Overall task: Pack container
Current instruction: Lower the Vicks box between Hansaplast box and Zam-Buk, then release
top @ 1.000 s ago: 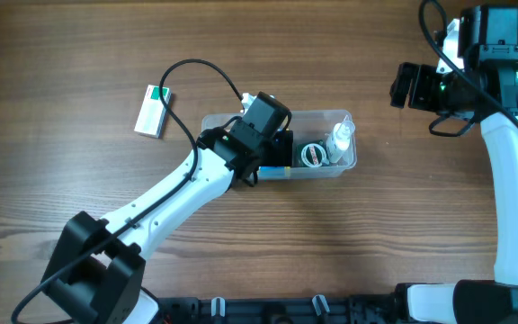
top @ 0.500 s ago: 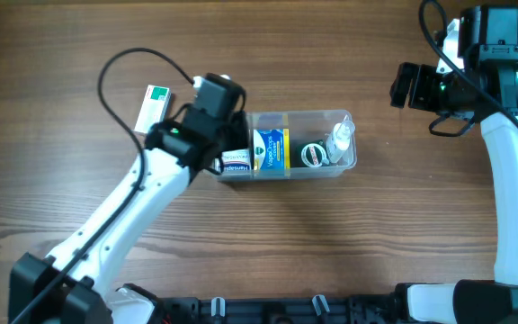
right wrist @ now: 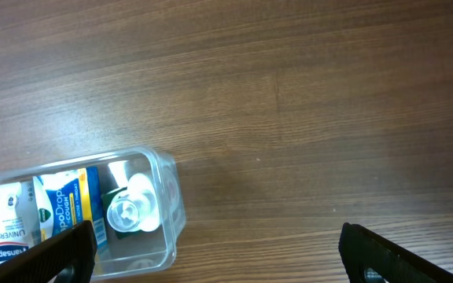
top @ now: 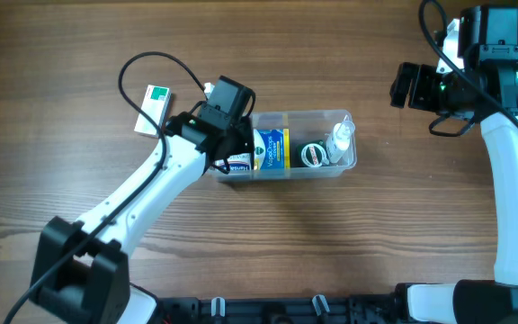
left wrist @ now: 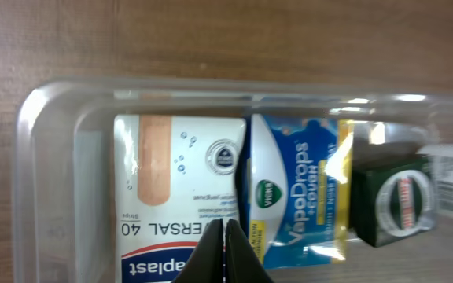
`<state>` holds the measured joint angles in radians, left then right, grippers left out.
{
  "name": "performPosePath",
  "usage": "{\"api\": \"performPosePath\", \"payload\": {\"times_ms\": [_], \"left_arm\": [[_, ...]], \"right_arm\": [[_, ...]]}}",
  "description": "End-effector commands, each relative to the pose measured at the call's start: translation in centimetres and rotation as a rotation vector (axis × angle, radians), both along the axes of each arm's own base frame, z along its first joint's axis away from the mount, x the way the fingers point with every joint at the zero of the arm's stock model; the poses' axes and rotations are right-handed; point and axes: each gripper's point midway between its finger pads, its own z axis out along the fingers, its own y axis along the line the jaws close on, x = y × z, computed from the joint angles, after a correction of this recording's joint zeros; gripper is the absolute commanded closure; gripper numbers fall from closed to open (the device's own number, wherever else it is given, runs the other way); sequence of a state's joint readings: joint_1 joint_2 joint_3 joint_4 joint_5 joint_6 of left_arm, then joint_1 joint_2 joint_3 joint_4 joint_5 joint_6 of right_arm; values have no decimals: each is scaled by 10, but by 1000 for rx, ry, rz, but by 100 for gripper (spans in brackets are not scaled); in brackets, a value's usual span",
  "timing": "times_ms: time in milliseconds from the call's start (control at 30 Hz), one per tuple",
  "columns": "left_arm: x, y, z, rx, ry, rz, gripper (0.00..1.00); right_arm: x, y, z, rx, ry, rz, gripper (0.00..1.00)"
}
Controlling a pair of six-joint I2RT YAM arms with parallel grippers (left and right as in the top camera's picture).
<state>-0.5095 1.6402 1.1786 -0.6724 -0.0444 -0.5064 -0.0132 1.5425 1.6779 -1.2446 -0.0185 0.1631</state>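
Observation:
The container (top: 352, 164) is a clear tub at the table's middle. It holds a white plaster box (top: 238, 163), a blue and yellow VapoDrops pack (top: 271, 148), a dark green tin (top: 313, 155) and a small clear bottle (top: 338, 139). My left gripper (left wrist: 226, 233) hovers over the tub's left end (left wrist: 30, 126), shut with nothing between its fingers, its tips above the seam between the plaster box (left wrist: 171, 181) and the VapoDrops pack (left wrist: 297, 189). Far to the right, my right gripper (right wrist: 219, 253) is open and empty, looking down at the container (right wrist: 173, 214).
A white and green small box (top: 154, 110) lies on the wood table left of the tub, beside the left arm's cable. The right arm (top: 511, 171) stands along the right edge. Bare wood surrounds the tub.
My left gripper has closed from wide open to shut. The left arm swung from over the tub's middle to its left end, uncovering the VapoDrops pack. The right arm is unchanged.

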Motion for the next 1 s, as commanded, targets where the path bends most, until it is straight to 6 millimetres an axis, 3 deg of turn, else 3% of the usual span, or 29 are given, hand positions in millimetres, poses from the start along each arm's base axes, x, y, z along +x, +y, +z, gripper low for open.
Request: {"api": "performPosePath", "payload": {"times_ms": [0,700,967], "left_arm": [[0,2,-18,47,40,0,96],[4,1,-66,92,120,0,94],[4,0,-67,92,120,0,94]], "right_arm": [[2,0,8,0,-26,-4,0],[2,0,8,0,-26,-4,0],[2,0,8,0,-26,-4,0]]}}
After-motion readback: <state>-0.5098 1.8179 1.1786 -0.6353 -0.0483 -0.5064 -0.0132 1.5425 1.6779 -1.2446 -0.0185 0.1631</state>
